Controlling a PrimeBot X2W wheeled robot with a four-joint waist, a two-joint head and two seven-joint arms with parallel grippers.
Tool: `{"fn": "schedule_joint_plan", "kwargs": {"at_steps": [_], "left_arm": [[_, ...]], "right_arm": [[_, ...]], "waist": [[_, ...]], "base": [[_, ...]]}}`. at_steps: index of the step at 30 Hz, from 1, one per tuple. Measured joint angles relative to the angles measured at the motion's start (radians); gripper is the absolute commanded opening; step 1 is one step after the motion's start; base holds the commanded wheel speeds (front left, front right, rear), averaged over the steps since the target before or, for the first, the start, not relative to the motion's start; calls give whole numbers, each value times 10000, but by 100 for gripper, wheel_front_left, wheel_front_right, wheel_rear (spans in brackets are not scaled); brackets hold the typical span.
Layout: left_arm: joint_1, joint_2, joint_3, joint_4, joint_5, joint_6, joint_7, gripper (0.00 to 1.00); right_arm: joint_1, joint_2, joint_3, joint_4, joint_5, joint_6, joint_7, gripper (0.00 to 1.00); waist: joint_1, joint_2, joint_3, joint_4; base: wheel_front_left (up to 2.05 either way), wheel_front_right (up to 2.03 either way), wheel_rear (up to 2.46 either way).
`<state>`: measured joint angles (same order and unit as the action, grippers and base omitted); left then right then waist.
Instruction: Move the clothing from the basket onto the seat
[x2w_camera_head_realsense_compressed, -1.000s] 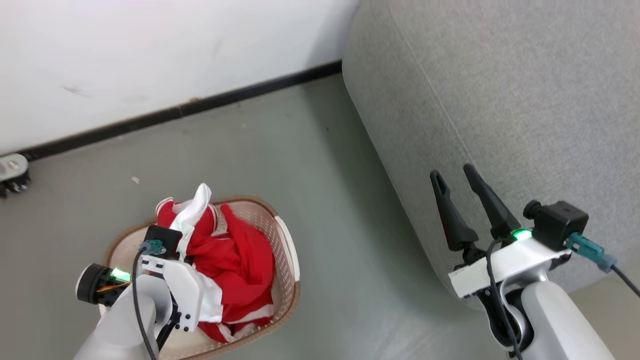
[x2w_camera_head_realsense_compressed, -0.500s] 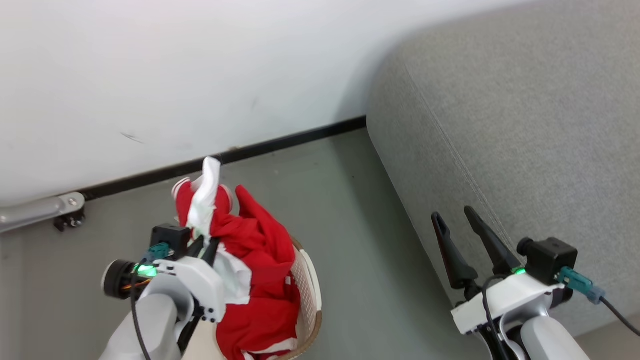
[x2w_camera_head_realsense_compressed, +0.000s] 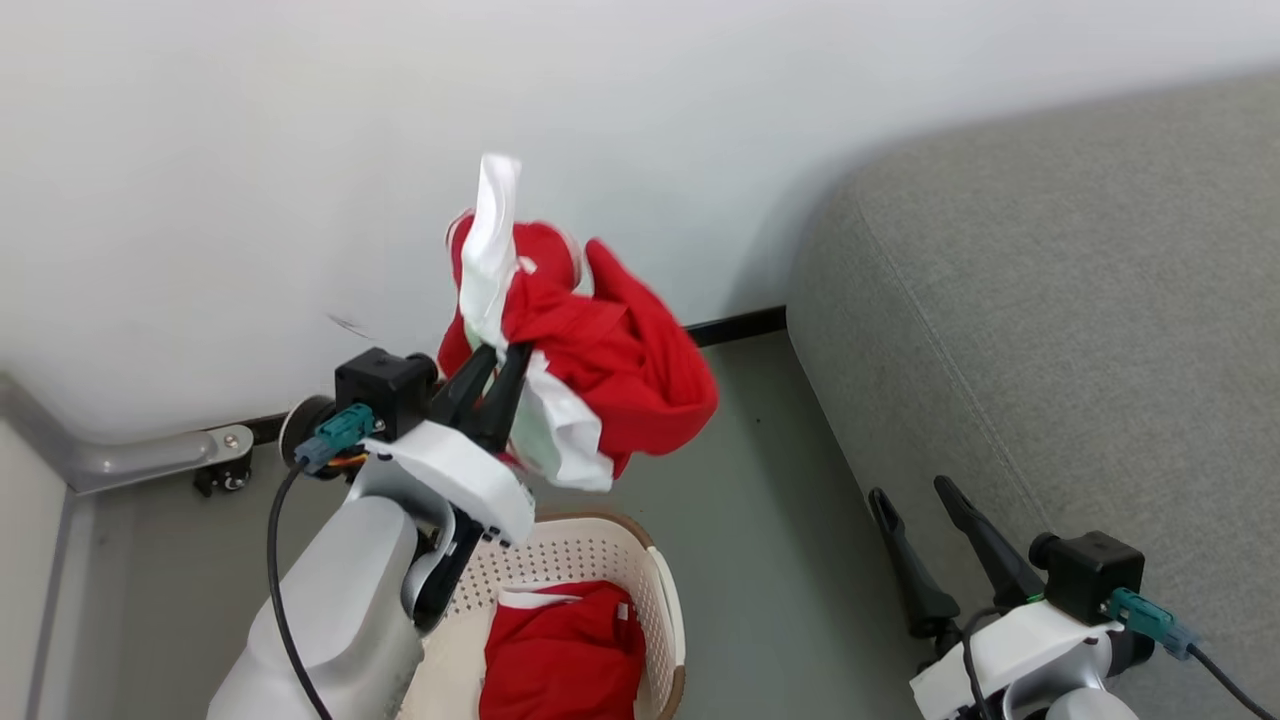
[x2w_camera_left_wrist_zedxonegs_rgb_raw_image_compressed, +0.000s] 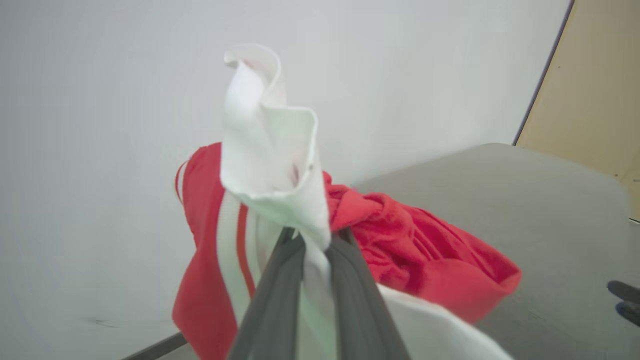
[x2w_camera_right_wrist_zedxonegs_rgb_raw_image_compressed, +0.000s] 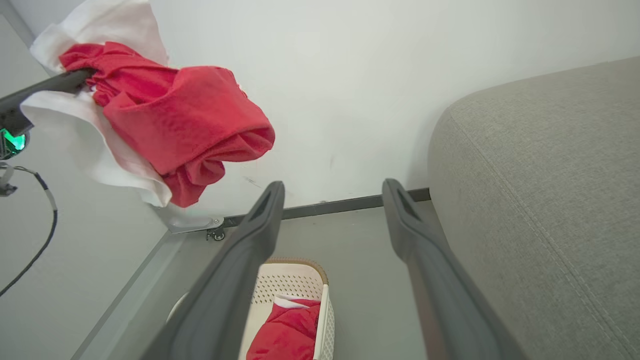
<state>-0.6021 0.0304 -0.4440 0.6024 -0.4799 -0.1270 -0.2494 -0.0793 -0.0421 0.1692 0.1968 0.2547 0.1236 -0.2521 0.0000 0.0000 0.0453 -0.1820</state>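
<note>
We look down from the head on basket (x2w_camera_head_realsense_compressed: 575, 555) and seat (x2w_camera_head_realsense_compressed: 1050, 300); both wrist views face the wall (x2w_camera_head_realsense_compressed: 250, 150).

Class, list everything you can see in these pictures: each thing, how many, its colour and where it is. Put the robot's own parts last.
held garment: one, red and white, in the air, pinched by the left gripper
basket clothing: one heap, red with white trim, in the basket
basket: one, cream with a brown rim, on the floor
sofa: one, grey, at the right
wall: one, white, behind
floor: one, grey, beneath
skirting: one, black, along the wall's foot
metal bar: one, silver, low at the left
left gripper: one, dark fingers, shut on the held garment
right gripper: one, dark fingers, open, by the sofa
</note>
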Motion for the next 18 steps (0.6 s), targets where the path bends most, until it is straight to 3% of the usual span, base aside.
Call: {"fn": "schedule_joint_plan", "kwargs": {"at_steps": [18], "left_arm": [[757, 23, -67, -3718, -917, 0, -29, 0]], "right_arm": [[587, -4, 219, -790, -280, 0, 0, 100]], "waist": [[0, 0, -766, 618]], "base": [[0, 0, 0]]}}
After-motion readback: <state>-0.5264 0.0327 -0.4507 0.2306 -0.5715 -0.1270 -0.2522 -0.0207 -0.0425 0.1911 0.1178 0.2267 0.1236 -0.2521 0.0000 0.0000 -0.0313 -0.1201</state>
